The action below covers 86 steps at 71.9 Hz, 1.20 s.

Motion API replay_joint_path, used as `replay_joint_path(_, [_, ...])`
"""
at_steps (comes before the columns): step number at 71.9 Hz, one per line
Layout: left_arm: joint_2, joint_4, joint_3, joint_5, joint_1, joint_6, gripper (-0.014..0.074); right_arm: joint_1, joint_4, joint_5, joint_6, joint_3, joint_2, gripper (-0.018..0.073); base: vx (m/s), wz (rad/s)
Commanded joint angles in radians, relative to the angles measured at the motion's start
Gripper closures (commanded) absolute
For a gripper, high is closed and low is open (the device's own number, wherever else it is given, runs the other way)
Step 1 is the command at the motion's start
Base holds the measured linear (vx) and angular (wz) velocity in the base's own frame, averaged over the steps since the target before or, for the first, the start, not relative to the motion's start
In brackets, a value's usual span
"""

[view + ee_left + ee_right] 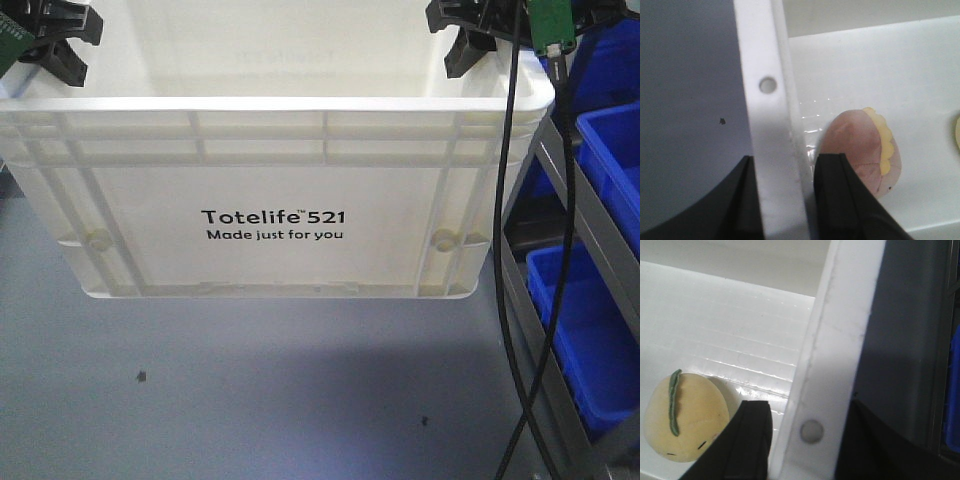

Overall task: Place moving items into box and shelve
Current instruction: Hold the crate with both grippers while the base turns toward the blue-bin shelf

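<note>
The box [270,150], a big white crate printed "Totelife 521", hangs above the grey floor with its shadow beneath. My left gripper [787,159] is shut on its left rim [765,100], one finger outside and one inside. On the opposite rim [840,355] my right gripper [807,407] is shut the same way. In the front view both black grippers show at the top corners, left [60,40] and right [475,40]. Inside lie a pink rounded toy with a yellow frill [860,145] and a pale yellow rounded toy with a green stripe [687,422].
Blue plastic bins [610,170] sit on a grey metal shelf [560,190] at the right, close to the crate's right end. A black cable [520,300] hangs down in front of the shelf. The grey floor [250,400] lies below.
</note>
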Motion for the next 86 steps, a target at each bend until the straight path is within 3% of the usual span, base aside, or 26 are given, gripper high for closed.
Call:
replay_joint_path(1, [-0.056,-0.011,-0.036,-0.098,-0.002,0.009,0.0597,-0.001,0.020,-0.001,-0.025,-0.040,-0.065,0.0562,0.42,0.03])
replay_joint_path(86, [-0.056,-0.011,-0.036,-0.098,-0.002,0.009,0.0597,-0.001,0.020,-0.001,-0.025,-0.040,-0.065,0.0562,0.39,0.11])
